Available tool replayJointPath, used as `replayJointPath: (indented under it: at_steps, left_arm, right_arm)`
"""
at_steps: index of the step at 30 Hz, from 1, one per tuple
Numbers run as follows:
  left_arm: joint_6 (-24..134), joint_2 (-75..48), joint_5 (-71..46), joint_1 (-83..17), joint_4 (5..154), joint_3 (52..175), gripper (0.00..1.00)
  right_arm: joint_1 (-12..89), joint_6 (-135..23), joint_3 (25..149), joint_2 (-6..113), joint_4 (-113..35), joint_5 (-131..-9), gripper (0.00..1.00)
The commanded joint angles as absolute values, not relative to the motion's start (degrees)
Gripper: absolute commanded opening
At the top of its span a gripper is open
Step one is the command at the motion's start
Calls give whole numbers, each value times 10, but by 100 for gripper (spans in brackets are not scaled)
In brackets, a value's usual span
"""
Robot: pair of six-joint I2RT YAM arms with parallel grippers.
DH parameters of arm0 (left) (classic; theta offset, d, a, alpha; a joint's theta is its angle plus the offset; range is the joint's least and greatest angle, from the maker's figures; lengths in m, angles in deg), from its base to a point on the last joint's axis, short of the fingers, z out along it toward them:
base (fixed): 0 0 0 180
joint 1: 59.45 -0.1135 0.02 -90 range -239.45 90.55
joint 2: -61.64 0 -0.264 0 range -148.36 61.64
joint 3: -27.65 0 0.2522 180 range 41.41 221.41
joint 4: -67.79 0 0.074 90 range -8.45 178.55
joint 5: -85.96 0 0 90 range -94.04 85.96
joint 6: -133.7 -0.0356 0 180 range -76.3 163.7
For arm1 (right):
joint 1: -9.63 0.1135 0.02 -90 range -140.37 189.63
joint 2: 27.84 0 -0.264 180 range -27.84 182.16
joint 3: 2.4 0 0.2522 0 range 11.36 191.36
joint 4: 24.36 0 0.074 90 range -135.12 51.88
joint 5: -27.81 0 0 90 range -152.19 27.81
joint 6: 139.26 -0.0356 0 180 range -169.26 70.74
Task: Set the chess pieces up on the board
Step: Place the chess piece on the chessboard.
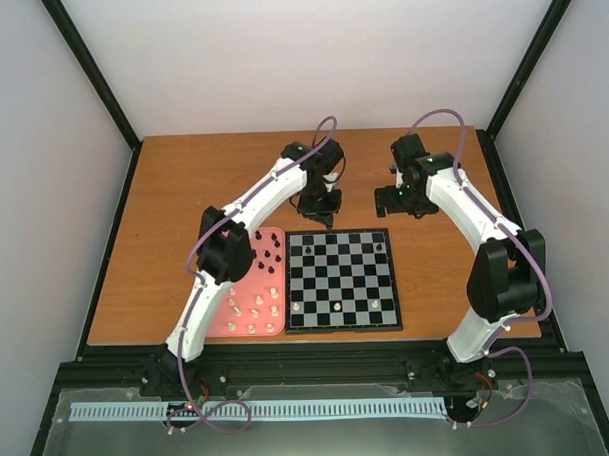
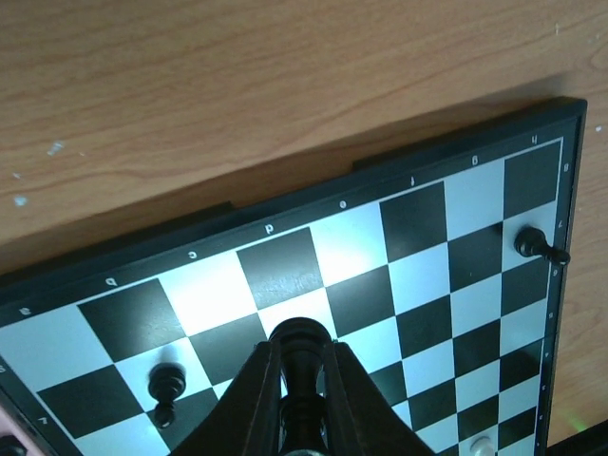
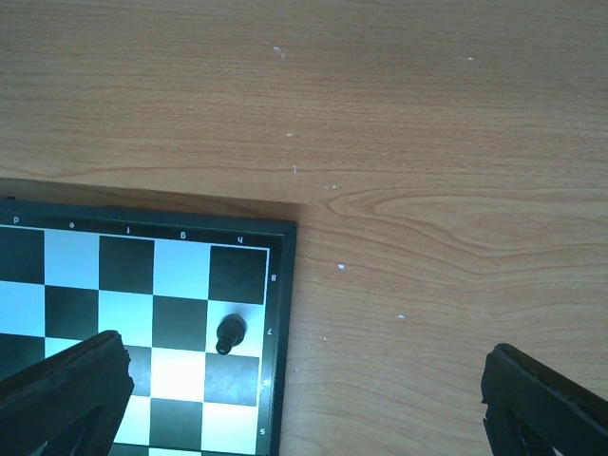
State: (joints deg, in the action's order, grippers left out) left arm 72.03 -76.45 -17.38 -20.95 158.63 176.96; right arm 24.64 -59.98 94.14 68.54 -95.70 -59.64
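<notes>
**Top view:** the left gripper (image 1: pixel 321 215) hangs over the chessboard's (image 1: pixel 351 271) 12 o'clock edge, nearer the back rank than the right gripper (image 1: pixel 392 199) off its 1 o'clock corner. Cream pieces (image 1: pixel 253 312) lie in the pink tray (image 1: pixel 248 280).

**Left wrist view:** the pincer is clamped on an upright black chess piece (image 2: pixel 302 353), long axis along the fingers, bare squares below. A black pawn (image 2: pixel 168 385) stands at 8 o'clock.

**Right wrist view:** the fingers are spread wide, empty, above the wooden table (image 3: pixel 427 142)
</notes>
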Motion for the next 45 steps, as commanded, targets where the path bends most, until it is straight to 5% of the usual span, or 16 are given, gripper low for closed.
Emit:
replayJointPath:
  at_steps: [1, 45]
  left_arm:
    - [727, -773, -185, -201, 1604, 1779, 1]
    - [721, -850, -203, -196, 1602, 1808, 2]
  right_arm:
    - [238, -587, 933, 667, -953, -592, 100]
    - [217, -584, 925, 679, -948, -608, 100]
